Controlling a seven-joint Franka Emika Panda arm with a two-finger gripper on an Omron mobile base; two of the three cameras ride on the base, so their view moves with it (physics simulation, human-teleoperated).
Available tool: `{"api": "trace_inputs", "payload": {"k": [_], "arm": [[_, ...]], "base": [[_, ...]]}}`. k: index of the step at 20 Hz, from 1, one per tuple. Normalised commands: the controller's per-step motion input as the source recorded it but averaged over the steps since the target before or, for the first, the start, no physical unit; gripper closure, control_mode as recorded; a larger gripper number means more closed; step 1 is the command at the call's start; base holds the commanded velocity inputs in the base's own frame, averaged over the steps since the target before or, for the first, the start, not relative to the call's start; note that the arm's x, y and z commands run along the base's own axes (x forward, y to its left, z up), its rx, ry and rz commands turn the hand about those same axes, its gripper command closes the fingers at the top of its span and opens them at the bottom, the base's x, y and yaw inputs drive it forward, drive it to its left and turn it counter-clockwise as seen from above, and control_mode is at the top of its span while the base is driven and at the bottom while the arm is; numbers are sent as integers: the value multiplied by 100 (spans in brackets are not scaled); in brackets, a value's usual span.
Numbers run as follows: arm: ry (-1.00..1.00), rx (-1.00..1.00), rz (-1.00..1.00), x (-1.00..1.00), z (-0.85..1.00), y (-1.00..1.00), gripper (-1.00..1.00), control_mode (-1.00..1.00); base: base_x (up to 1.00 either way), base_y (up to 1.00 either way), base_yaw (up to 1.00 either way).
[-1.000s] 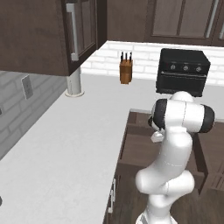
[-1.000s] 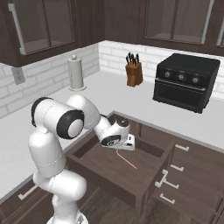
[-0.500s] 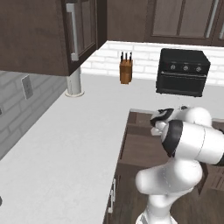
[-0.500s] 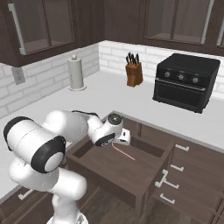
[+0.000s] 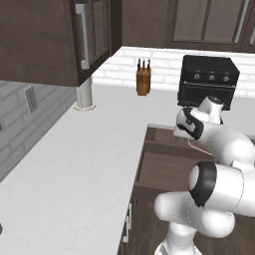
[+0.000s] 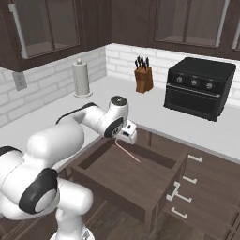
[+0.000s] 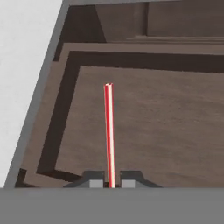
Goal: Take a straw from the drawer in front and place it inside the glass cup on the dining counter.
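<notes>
The drawer [image 6: 123,176] of dark brown wood stands pulled open below the white worktop. A thin red straw [image 6: 129,153] slants down over its floor, and my gripper [image 6: 127,136] is shut on the straw's upper end, just above the drawer's back left part. In the hand view the straw [image 7: 109,127] runs straight out from between the two fingertips of the gripper [image 7: 109,181], above the drawer floor [image 7: 170,127]. From the left base view the straw [image 5: 192,146] is a faint red line by the wrist over the drawer [image 5: 162,167]. The glass cup and the dining counter are out of view.
A black toaster oven [image 6: 199,87], a knife block [image 6: 143,77] and a paper towel roll [image 6: 81,78] stand on the white worktop [image 5: 79,149] by the brick wall. Lower drawers [image 6: 194,197] to the right are shut. Dark wall cabinets [image 5: 45,40] hang overhead.
The gripper has closed fully on the straw and risen a little with it. The arm's big links have swung down and back from the drawer.
</notes>
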Motion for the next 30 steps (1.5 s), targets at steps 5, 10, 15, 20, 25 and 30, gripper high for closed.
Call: {"api": "trace_inputs", "payload": {"k": [5,10,15,20,25,30], "arm": [[8,4,-12,-75,100,1,100,-100],[1,0,-11,-96,94,23,100,-100],[0,0,-9,-100,40,9,100,-100],[-2,0,-3,-58,1,0,100,100],[0,0,0,0,0,0,100,100],[0,0,0,0,0,0,100,100]], "base": [[0,0,0],[0,0,0],[0,0,0],[-40,0,-2],[-100,-1,-14],[-48,-27,-53]]}}
